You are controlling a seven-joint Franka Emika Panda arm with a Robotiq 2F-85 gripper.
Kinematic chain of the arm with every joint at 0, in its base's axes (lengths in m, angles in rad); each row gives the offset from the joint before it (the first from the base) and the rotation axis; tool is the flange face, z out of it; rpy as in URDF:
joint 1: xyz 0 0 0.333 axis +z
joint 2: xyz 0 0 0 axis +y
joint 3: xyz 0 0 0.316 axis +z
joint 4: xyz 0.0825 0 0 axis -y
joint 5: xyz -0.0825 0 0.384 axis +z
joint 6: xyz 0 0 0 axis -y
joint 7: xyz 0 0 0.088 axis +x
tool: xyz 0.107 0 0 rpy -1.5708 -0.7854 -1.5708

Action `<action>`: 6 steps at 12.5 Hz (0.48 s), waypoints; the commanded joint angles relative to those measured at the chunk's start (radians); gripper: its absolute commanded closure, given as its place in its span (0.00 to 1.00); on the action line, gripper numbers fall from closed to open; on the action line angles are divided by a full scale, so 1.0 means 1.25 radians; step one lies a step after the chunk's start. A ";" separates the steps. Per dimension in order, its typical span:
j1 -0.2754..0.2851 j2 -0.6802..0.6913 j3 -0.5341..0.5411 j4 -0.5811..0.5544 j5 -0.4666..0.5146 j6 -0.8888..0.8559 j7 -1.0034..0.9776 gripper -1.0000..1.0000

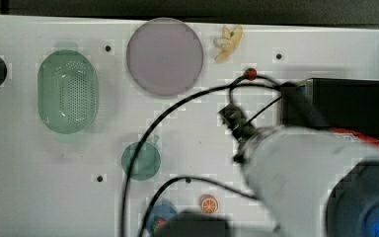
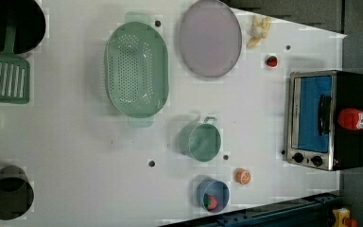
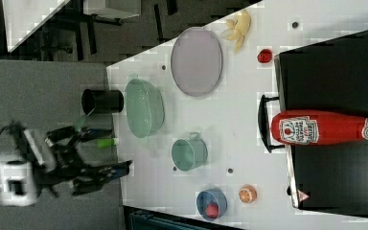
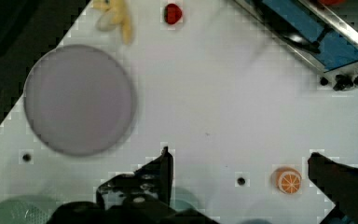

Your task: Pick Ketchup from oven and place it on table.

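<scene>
White table [image 2: 75,156], dotted with small black holes, stands on dark flooring. Ketchup [image 3: 323,128] stands on the oven [image 3: 335,81]'s black top, its white shield label unreadable. Well apart, the gripper [image 4: 237,170] hangs spread wide, grasping nothing

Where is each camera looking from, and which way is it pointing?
Top view: above, looking down on the table; the arm shows.
Left view: overhead, oven at the left view's right.
Right view: high, Ketchup on the oven; gripper, open.
Wrist view: on the arm, facing down; fingers show.
All share the purple plate.
</scene>
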 commanded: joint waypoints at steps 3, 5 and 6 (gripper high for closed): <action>-0.036 0.076 -0.160 -0.014 -0.021 0.105 -0.047 0.00; -0.041 0.134 -0.244 -0.008 -0.021 0.188 -0.047 0.00; -0.043 0.172 -0.285 -0.001 -0.020 0.237 -0.047 0.00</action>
